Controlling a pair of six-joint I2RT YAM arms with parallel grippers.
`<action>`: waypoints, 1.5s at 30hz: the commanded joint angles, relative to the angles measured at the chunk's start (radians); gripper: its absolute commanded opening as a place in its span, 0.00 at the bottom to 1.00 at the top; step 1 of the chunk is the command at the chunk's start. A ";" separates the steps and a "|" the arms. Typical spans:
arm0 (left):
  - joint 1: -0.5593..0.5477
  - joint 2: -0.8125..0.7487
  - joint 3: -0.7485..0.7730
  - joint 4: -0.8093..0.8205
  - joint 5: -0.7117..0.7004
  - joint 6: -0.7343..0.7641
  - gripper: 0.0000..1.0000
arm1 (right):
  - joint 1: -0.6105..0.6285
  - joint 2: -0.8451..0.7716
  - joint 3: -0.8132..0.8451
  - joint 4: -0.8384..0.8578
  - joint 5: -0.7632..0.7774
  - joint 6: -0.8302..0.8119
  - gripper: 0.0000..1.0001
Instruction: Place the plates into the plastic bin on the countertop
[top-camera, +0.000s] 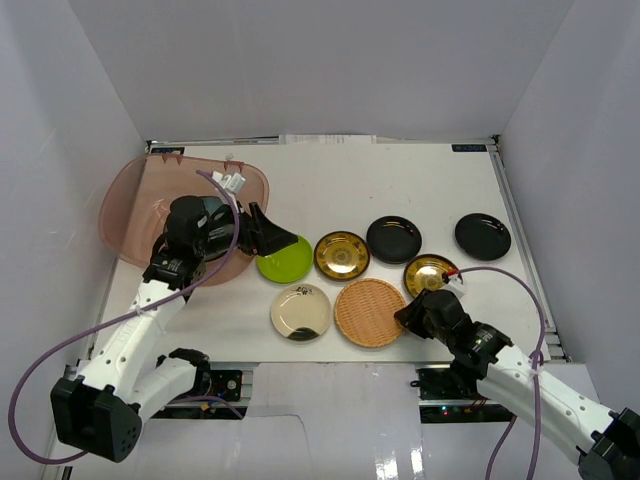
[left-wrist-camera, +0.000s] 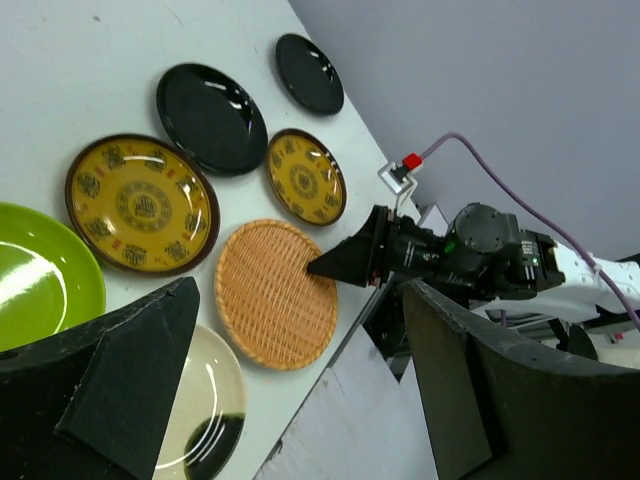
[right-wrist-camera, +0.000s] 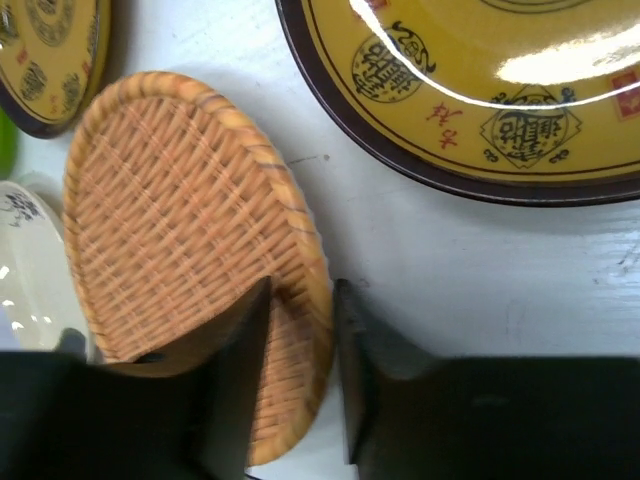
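The pinkish plastic bin (top-camera: 128, 205) stands at the far left of the white countertop (top-camera: 330, 185). On the countertop lie a lime green plate (top-camera: 287, 259), two gold plates (top-camera: 342, 255) (top-camera: 431, 273), two black plates (top-camera: 393, 239) (top-camera: 483, 236), a cream plate (top-camera: 300, 311) and a woven tan plate (top-camera: 369, 312). My right gripper (right-wrist-camera: 302, 330) is closing on the woven plate's (right-wrist-camera: 170, 210) right rim, one finger inside and one outside; the plate lies flat. My left gripper (top-camera: 262, 232) is open and empty, between the bin and the green plate. My left arm hides part of the bin's inside.
White walls close in the countertop on the left, back and right. The table's front edge (left-wrist-camera: 345, 330) runs just beside the woven and cream plates. A purple cable (top-camera: 505, 275) loops from my right arm over the table's right side.
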 joint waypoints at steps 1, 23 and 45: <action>-0.009 -0.034 -0.031 -0.023 0.039 0.037 0.93 | 0.001 -0.026 -0.042 -0.067 0.002 0.055 0.30; -0.015 -0.351 0.130 0.146 -0.151 0.032 0.96 | 0.001 0.271 0.736 0.165 -0.195 -0.328 0.08; -0.035 -0.534 0.110 -0.148 -0.550 0.021 0.98 | 0.234 1.797 2.091 0.411 -0.241 -0.497 0.08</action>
